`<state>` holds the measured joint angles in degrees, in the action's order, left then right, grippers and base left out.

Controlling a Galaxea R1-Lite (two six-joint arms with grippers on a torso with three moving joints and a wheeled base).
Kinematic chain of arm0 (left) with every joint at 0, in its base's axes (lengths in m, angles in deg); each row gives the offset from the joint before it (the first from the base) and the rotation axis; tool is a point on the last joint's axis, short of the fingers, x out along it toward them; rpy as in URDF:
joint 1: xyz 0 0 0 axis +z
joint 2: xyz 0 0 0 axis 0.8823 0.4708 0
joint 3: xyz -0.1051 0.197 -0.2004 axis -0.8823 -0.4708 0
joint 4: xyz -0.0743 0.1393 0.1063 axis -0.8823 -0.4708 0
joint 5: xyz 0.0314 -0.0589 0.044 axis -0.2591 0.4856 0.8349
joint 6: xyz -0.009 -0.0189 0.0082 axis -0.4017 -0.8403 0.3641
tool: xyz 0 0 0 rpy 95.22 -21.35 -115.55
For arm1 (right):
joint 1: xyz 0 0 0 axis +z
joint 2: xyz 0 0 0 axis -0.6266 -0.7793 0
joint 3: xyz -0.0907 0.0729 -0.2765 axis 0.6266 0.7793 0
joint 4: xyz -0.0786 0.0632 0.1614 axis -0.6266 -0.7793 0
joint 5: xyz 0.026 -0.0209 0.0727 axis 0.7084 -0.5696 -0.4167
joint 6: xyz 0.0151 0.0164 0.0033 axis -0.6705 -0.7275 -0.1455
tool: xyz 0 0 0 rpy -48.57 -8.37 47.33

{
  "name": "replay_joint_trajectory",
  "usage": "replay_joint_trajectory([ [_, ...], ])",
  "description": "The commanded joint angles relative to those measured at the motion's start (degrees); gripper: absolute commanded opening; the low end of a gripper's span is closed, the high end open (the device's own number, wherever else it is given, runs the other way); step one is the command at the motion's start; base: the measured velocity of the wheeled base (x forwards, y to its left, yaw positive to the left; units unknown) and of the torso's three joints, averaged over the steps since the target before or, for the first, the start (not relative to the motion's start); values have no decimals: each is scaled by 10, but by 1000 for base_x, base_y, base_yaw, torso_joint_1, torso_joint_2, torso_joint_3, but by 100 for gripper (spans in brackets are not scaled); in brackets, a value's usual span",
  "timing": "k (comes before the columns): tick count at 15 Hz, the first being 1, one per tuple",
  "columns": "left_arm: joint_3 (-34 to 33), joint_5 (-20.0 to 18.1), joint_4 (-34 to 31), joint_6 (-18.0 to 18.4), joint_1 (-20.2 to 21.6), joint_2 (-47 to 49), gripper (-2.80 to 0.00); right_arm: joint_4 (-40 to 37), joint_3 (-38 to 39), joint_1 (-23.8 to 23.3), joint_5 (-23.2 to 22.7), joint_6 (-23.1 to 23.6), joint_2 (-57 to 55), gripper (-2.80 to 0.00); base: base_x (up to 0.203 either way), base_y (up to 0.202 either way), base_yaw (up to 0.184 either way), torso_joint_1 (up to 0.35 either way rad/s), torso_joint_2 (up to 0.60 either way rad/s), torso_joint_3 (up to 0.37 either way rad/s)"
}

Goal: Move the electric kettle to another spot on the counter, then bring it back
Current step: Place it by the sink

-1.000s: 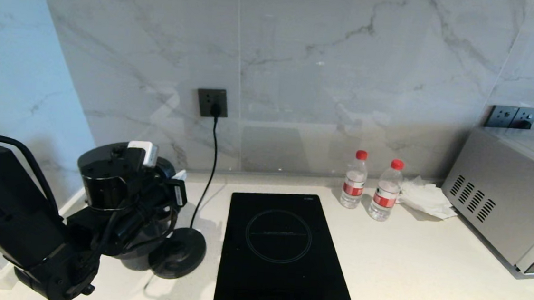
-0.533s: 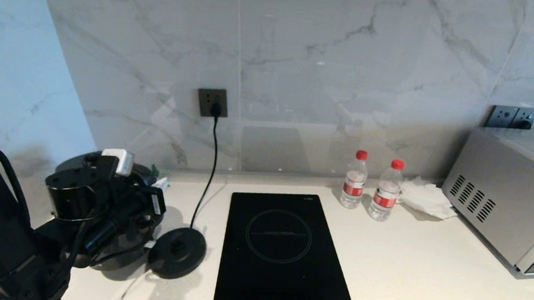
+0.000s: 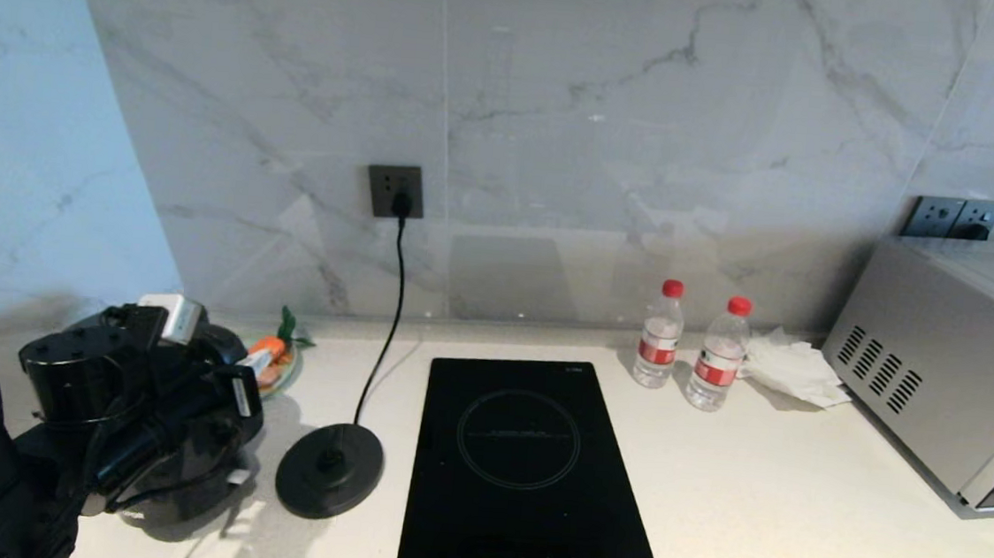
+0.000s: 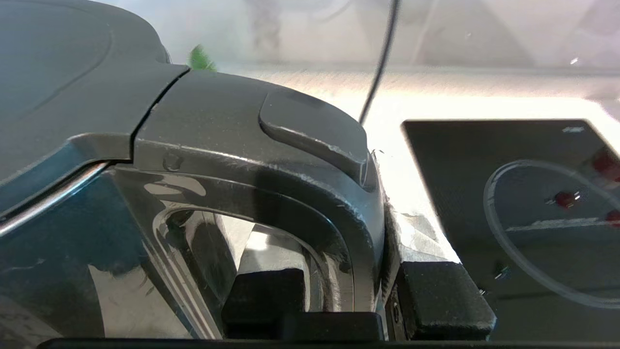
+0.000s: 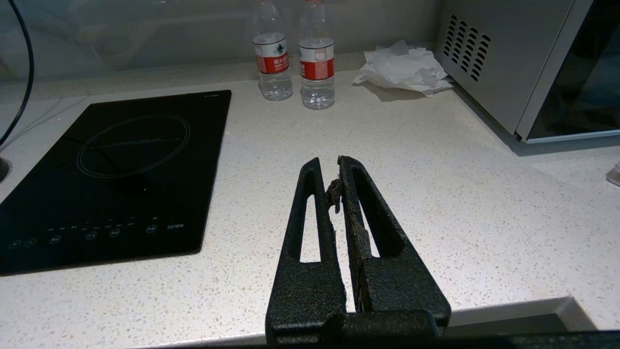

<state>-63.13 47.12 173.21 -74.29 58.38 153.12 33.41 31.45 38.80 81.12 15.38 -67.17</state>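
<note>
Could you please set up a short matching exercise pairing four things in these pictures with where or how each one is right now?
Things:
1. kettle
2. base disc
3. right gripper
4. crumpled tissue

States:
A. empty, cord plugged into the wall socket
B. shut, holding nothing, above the counter
C. lying between the bottles and the oven
D. held by its handle in the left gripper, left of the hob

Pairs: 1-D, 2-A, 3-B, 4-C
</note>
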Motion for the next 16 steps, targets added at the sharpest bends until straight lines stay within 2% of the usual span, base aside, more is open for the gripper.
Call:
replay_joint_trajectory([
  [1,-13,-22,19,-1,31,1,-280,0,0,0,0,0,0,-280,0,0,0,0,0,0],
  [2,-19,-31,35,-1,45,4,-280,0,0,0,0,0,0,-280,0,0,0,0,0,0],
  [8,-60,-75,37,-2,97,6,-280,0,0,0,0,0,0,-280,0,0,0,0,0,0],
  [12,-66,-87,37,-2,131,4,-280,0,0,0,0,0,0,-280,0,0,0,0,0,0],
  [16,-90,-143,37,-2,179,2,-280,0,0,0,1,0,0,-280,0,0,0,0,0,0],
])
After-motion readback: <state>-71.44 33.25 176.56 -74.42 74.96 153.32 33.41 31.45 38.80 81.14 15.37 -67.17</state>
